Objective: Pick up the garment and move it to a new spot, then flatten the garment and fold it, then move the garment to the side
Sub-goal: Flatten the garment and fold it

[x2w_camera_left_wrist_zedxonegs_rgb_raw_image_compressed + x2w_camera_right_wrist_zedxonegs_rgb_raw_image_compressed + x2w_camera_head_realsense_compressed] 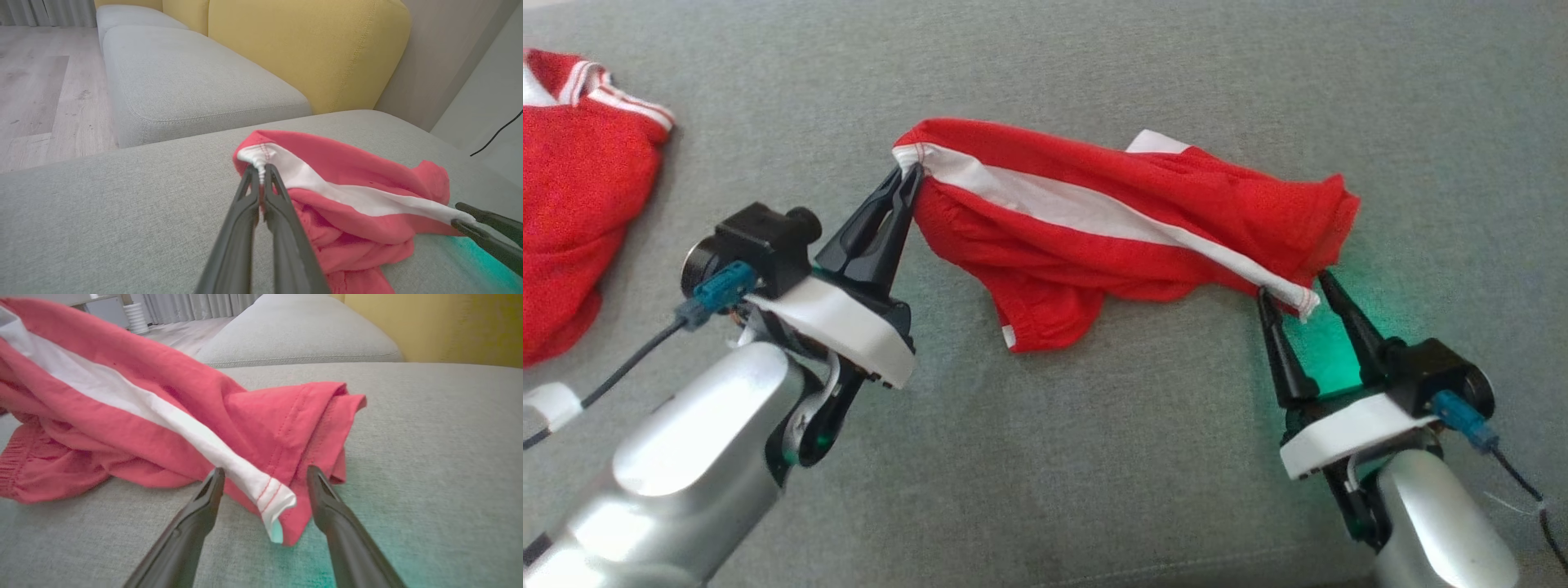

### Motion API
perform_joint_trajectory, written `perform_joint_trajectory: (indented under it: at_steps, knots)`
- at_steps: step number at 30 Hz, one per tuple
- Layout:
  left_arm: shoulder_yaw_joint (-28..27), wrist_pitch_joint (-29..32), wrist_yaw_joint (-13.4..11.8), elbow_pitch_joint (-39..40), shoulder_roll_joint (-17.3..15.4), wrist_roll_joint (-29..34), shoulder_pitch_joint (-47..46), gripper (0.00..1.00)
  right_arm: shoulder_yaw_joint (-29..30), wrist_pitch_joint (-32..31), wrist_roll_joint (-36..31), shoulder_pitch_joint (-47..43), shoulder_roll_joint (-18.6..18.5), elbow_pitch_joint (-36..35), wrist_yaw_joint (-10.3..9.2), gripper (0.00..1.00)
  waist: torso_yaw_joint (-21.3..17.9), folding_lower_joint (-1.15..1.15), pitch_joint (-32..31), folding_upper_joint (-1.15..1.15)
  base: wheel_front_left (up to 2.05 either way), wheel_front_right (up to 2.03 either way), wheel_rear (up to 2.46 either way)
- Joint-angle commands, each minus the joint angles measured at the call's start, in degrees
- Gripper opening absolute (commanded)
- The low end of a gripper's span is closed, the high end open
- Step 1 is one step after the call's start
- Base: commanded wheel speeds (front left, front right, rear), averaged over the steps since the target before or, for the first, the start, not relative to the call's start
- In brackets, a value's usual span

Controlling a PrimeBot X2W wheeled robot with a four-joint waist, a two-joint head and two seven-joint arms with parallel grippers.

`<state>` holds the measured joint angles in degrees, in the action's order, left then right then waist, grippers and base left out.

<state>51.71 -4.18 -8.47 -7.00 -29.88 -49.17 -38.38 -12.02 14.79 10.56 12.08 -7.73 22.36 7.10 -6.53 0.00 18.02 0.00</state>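
Observation:
The garment [1111, 220] is a pair of red shorts with a white side stripe, stretched across the grey cushion [1094, 457]. My left gripper [905, 181] is shut on the white-striped corner at the garment's left end, lifting it a little; the left wrist view shows that gripper [261, 168] pinching the stitched white hem of the garment [351, 179]. My right gripper [1294, 282] stands open, its two fingers on either side of the stripe's other end. In the right wrist view the white hem tip of the garment [269, 490] lies between the open fingers of that gripper [264, 470], not clamped.
A second red garment with white trim [572, 188] lies at the far left of the cushion. Another grey seat cushion [184, 81] and yellow backrests [310, 45] lie beyond, with wooden floor [36, 90] past the sofa edge. A green glow lights the fabric under my right gripper.

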Motion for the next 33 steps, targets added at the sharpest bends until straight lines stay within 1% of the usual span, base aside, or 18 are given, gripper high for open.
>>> perform_joint_trajectory:
  at_steps: [1, 3, 4, 6, 9, 13, 16, 17, 19, 22, 24, 27, 28, 30, 33]
  knots:
    - [-2.79, -0.73, 0.24, 0.97, -0.95, 0.29, -3.00, 0.00, -2.43, 0.21, -0.43, 0.51, -1.24, -0.08, 0.39, 1.00, 0.59, 0.00, -0.36, 0.00, 0.00, 0.00, 0.00]
    - [-2.65, -0.86, 0.39, 0.55, -0.66, 0.33, -3.17, 0.00, -3.29, 0.21, -0.71, 0.57, -1.82, 0.84, 0.39, 1.00, 0.84, 0.00, -0.65, 0.00, 0.00, 0.00, 0.00]
    - [-2.60, -1.01, 0.42, 0.36, -0.53, 0.37, -3.21, 0.00, -3.25, 0.21, -0.77, 0.54, -1.94, 0.92, 0.39, 0.73, 0.91, 0.00, -0.79, 0.00, 0.00, 0.00, 0.00]
    - [-2.53, -1.23, 0.48, 0.08, -0.31, 0.34, -3.19, 0.00, -2.92, 0.21, -1.33, 0.49, -2.00, 0.16, 0.39, 0.00, 1.02, 0.00, -1.00, 0.00, 0.00, 0.00, 0.00]
    - [-2.50, -1.62, 0.60, -0.15, -0.20, 0.35, -3.09, 0.00, -2.14, 0.21, -2.14, 0.45, -1.85, -1.18, 0.39, 0.00, 1.06, 0.00, -1.27, 0.00, 0.00, 0.00, 0.00]
    - [-2.49, -3.13, 1.24, 0.13, -0.49, 1.75, -4.32, 0.00, 2.41, 0.21, -4.11, 1.45, -1.07, -6.20, 0.39, 0.00, 0.81, 0.00, -1.64, 0.00, 0.00, 0.00, 0.00]
    - [-2.13, -3.81, 2.24, 0.68, -0.77, 5.01, -8.68, 0.00, 7.12, 0.21, -5.44, 5.47, -0.72, -10.76, 0.39, 0.00, 0.24, 0.00, -1.29, 0.00, 0.00, 0.00, 0.00]
    - [-1.97, -3.79, 2.58, 0.54, -0.58, 6.40, -10.95, 0.00, 8.59, 0.21, -6.08, 7.64, -1.13, -11.73, 0.39, 0.00, 0.07, 0.00, -1.04, 0.00, 0.00, 0.00, 0.00]
    - [-1.38, -3.48, 4.25, -0.32, 0.49, 9.17, -16.69, 0.00, 10.89, 0.21, -7.38, 13.31, -2.88, -12.42, 0.39, 0.00, -0.27, 0.00, -0.02, 0.00, 0.00, 0.00, 0.00]
    - [-0.08, -3.34, 8.07, -4.79, 3.97, 13.05, -26.80, 0.00, 13.55, 0.21, -9.77, 24.25, -7.68, -11.52, 0.39, 0.00, -0.48, 0.00, 1.91, 0.00, 0.00, 0.00, 0.00]
    - [0.09, -4.68, 9.23, -9.77, 7.07, 15.48, -33.12, 0.00, 14.54, 0.21, -11.34, 31.46, -10.86, -10.76, 0.39, 0.00, -0.81, 0.00, 2.93, 0.00, 0.00, 0.00, 0.00]
    - [-1.41, -9.06, 9.42, -15.90, 11.41, 18.40, -40.61, 0.00, 15.21, 0.21, -13.22, 39.48, -14.14, -11.04, 0.39, 0.00, -1.54, 0.00, 4.29, 0.00, 0.00, 0.00, 0.00]
    - [-3.29, -10.38, 9.31, -17.81, 13.37, 19.36, -43.26, 0.00, 14.92, 0.21, -13.63, 42.19, -15.67, -12.18, 0.39, 0.00, -1.86, 0.00, 5.30, 0.00, 0.00, 0.00, 0.00]
    - [-5.44, -10.73, 8.96, -17.56, 14.20, 20.60, -43.63, 0.00, 13.95, 0.21, -13.83, 42.44, -16.85, -13.61, 0.39, 0.00, -1.96, 0.00, 6.33, 0.00, 0.00, 0.00, 0.00]
    - [-7.81, -10.78, 8.87, -13.22, 13.70, 23.95, -39.13, 0.00, 13.37, 0.21, -12.78, 38.56, -17.15, -15.94, 0.39, 0.00, -1.65, 0.00, 8.03, 0.00, 0.00, 0.00, 0.00]
